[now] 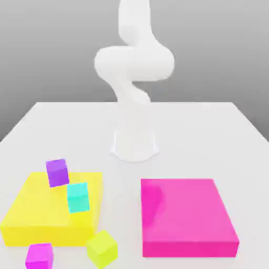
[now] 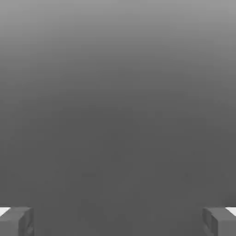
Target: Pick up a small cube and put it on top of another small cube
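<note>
1. Nearest the table's (image 1: pixel 47 118) front edge, a magenta cube (image 1: pixel 39 255) and a lime cube (image 1: pixel 102 248) sit just beside the yellow block (image 1: pixel 31 210); a crowded grasp could knock that block.
2. On it, the teal cube (image 1: pixel 78 197) and purple cube (image 1: pixel 57 172) look tilted, perhaps unsettled: either might slide when stacked on.
3. A pink block (image 1: pixel 186 215) lies apart.
4. The gripper (image 2: pixel 118 221) is spread wide, empty, aimed at blank background.
5. No writing anywhere.

Your exterior view faces the arm (image 1: pixel 134 79) across the tabletop (image 1: pixel 210 131) from above; your hand view looks past its fingertips (image 2: pixel 16 221) at gray.
</note>
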`<action>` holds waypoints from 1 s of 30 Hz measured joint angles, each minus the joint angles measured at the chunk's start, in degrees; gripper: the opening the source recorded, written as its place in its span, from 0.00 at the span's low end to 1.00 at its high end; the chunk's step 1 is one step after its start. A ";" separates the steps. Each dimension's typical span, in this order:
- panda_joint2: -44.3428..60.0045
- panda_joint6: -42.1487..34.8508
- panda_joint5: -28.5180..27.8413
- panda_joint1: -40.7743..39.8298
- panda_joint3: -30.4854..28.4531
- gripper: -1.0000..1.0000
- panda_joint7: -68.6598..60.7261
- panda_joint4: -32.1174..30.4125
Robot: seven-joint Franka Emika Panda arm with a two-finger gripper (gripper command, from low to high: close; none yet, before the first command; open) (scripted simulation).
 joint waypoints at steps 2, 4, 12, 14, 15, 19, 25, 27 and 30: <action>4.40 1.82 0.75 1.46 -1.95 0.50 -4.27 -0.87; 8.59 3.52 1.48 2.93 -3.90 0.50 -8.37 -1.70; 25.25 10.23 5.77 6.93 -10.02 0.50 -25.52 -4.94; 29.45 11.88 7.05 7.30 -10.90 0.50 -29.96 -5.74; 31.54 12.72 7.65 7.43 -11.28 0.50 -32.14 -6.15; 39.84 16.09 9.49 7.14 -12.06 0.50 -40.49 -7.77; 51.74 21.44 8.56 5.18 -11.99 0.50 -50.36 -10.34; 55.76 24.08 9.23 4.14 -11.06 0.50 -52.49 -10.23; 62.03 28.82 12.17 1.78 -8.14 0.50 -55.18 -9.11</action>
